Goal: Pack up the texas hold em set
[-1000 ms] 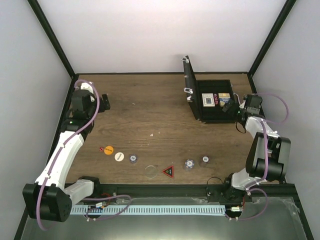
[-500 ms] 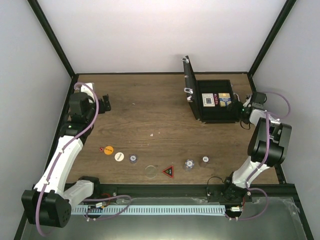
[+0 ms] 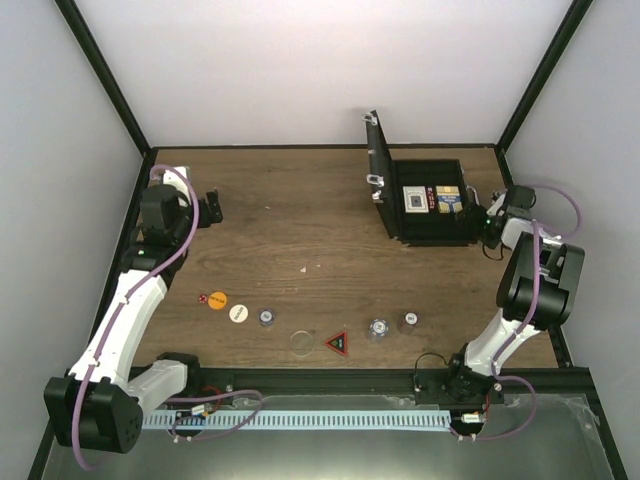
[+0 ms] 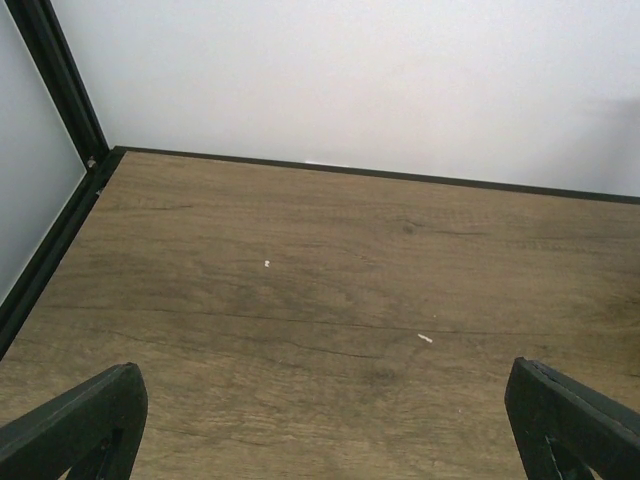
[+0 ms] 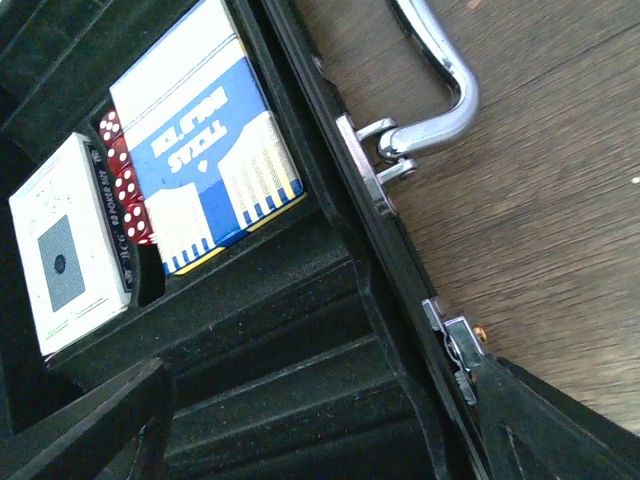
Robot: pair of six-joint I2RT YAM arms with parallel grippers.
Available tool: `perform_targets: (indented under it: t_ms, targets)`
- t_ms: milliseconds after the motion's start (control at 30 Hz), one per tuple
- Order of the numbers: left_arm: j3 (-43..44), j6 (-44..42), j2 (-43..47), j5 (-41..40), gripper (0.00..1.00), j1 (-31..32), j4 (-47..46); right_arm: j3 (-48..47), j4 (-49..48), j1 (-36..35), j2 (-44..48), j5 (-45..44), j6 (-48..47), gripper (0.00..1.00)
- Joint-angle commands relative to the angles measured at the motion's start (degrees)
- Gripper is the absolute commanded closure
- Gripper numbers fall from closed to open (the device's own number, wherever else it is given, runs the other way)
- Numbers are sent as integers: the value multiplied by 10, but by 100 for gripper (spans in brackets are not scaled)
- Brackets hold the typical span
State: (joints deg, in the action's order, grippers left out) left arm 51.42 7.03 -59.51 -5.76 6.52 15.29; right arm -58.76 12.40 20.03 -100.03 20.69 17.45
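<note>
The black case [image 3: 430, 232] of the texas hold em set lies open at the back right, its lid [image 3: 378, 176] upright. In the right wrist view it holds a blue-and-white card deck [image 5: 205, 140], a white deck [image 5: 70, 245] and red dice [image 5: 125, 185]. My right gripper [image 3: 472, 212] [image 5: 320, 385] is open and straddles the case's handle-side wall, one finger inside and one by a silver latch [image 5: 460, 345]. Along the table's front lie red dice [image 3: 203, 298], an orange chip [image 3: 217, 299], a white chip [image 3: 238, 313], a purple-grey chip [image 3: 267, 318] and the red-black triangle [image 3: 337, 343]. My left gripper [image 3: 211, 206] [image 4: 322, 380] is open over bare wood at the back left.
A clear disc [image 3: 302, 342] and two more chips [image 3: 377, 328] [image 3: 410, 320] lie along the front row. The silver handle [image 5: 430, 85] sticks out from the case toward the right wall. Black frame posts and white walls close in the table.
My right arm has swung its elbow back and the gripper has shifted to the case's right edge, its jaws narrowing a little. The left arm barely moved.
</note>
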Motion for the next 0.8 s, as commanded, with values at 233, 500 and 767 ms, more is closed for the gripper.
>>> perform_targets:
  t_ms: [233,500,767]
  targets:
    - [-2,-3,-8,6,0,-2,-6,5,21,-65,13,114,-7,20]
    - [-2,-1,-11,7,0,-1,-4,15,36,-205,33,111,-2,22]
    - [-2,-1,-13,5,0,-1,-4,-14,49,-309,63,96,18,22]
